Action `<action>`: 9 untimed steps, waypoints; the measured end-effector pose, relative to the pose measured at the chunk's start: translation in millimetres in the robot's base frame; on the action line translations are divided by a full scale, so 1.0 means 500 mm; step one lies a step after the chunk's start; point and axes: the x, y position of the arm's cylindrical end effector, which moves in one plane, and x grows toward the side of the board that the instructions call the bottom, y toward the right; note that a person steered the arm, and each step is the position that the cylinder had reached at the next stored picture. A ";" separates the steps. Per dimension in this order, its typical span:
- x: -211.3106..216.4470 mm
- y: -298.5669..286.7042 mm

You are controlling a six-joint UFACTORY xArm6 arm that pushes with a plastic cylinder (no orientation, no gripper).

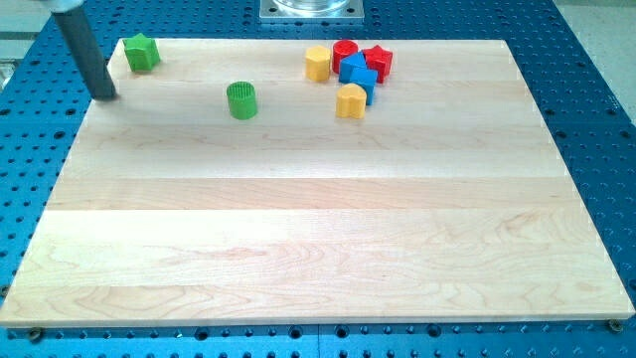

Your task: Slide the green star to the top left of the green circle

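Observation:
The green star (141, 53) sits near the board's top left corner. The green circle (241, 100) stands to its lower right, apart from it. My rod comes down from the view's top left, and my tip (105, 95) rests at the board's left edge, below and left of the green star, not touching it.
A cluster lies at the top middle: a yellow hexagon (317, 63), a red circle (344, 52), a red star (378, 62), two blue blocks (358, 74) and a yellow block (351, 100). The wooden board (318, 229) lies on a blue perforated table (596, 119).

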 end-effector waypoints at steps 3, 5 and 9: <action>-0.153 0.121; -0.078 0.207; -0.040 0.297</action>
